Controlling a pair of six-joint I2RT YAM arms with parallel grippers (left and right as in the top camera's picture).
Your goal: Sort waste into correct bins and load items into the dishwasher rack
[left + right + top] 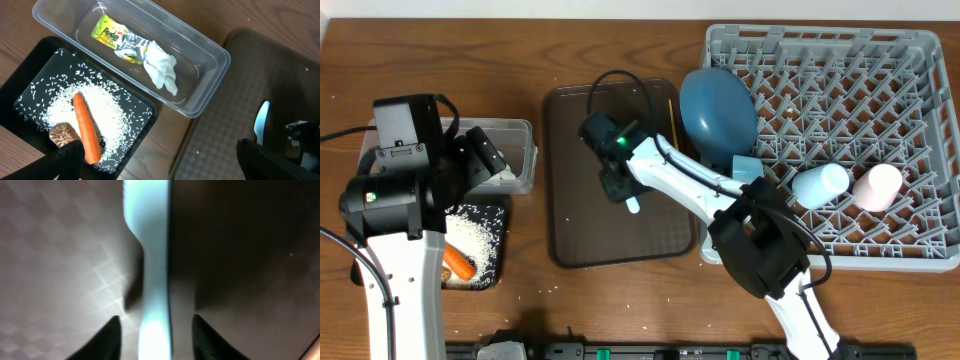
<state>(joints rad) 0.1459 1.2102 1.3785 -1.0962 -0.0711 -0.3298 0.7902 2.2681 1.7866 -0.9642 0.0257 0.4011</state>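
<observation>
1. The light-blue plastic knife (152, 255) appears to lie flat on the dark brown serving tray (575, 230). This is at the centre of the overhead view, just left of the grey dishwasher rack (920, 60).
2. In the right wrist view the knife's long axis runs straight up the frame. It passes between the right arm's fingers (107, 337), one dark tip on each side.
3. Those fingers stand narrowly apart, with a slim gap to the knife on both sides (no grip on it, as far as the view shows).
4. The right arm is much the nearer. The left arm's fingers (67, 160) hang spread wide and empty over the bins at the left of the frame.
5. The coming move probably calls for closing across the knife's narrow width, lifting, then carrying it rightward.
6. The tray around the knife is bare. A thin wooden chopstick (672, 120) lies apart near the tray's upper right.
7. The dark-blue plate (717, 105) fills the rack's upper-left corner; pegs beyond it are free.
</observation>
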